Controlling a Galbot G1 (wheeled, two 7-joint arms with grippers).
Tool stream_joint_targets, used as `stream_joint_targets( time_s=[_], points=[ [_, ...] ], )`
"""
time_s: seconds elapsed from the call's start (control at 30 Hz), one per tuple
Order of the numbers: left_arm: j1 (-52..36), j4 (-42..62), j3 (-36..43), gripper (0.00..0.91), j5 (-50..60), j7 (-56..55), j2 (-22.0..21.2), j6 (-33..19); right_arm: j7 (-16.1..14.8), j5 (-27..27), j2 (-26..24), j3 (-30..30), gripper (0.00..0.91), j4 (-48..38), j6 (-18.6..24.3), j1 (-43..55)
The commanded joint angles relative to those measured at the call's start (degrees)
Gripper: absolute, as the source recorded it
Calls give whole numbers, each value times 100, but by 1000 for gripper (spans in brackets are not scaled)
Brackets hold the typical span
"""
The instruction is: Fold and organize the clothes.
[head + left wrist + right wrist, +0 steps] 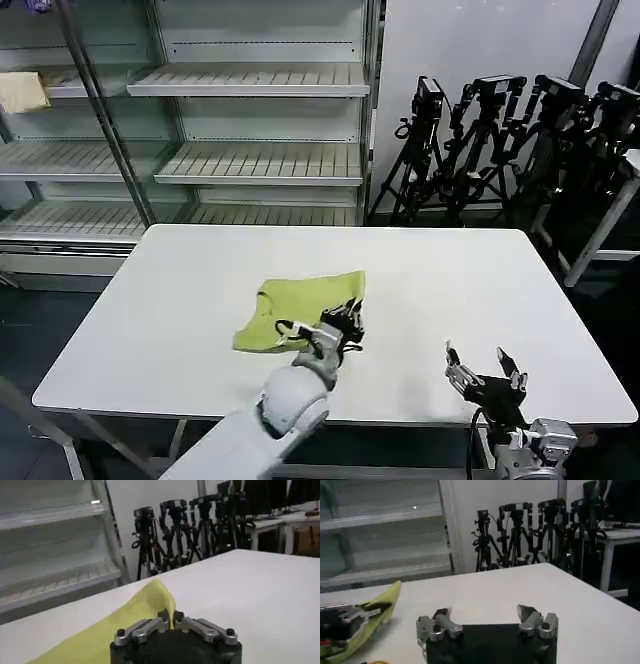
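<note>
1. Shirt (300, 308) lies bunched, partly folded, near the middle of the white table (180, 300), a bit toward the front edge.
2. Left gripper (345, 322) is at the shirt's right front edge, fingers clenched on a raised fold of yellow-green cloth; the left wrist view shows the fabric (150, 605) peaking between the closed fingers.
3. Right gripper (487, 368) hangs over bare table near the front edge, well apart from the shirt, fingers spread and holding nothing.
4. Shelves (260, 160) and tripods (500, 140) stand behind the table.
</note>
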Motion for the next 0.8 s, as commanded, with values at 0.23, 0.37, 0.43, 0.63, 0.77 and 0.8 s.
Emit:
stream_joint_targets(
  time_s=[0.23,0.37,0.43,0.63,0.77,0.8],
  points=[
    [-364,622,48,907,-1058,62,-1007,-1245,-79,-168,-74,61,907,-3,46,43],
    [-53,109,-219,907,-1636,232,-801,-1616,-127,-315,-144,82,907,20,152,49],
    [139,-245,-479,907,-1787,240,-674,-1647,-150,-446,-187,69,907,28,263,73],
    [1102,-1442,-1808,907,-1223,369,166,-1397,-151,-805,-291,-59,907,-45,565,218],
    [2149,-1957,-2603,907,197,673,945,-1553,-133,-856,-336,-163,907,-176,768,269],
    [2325,-2070,-2819,907,226,699,1019,-1535,-116,-887,-347,-212,907,-176,766,288]
  ],
)
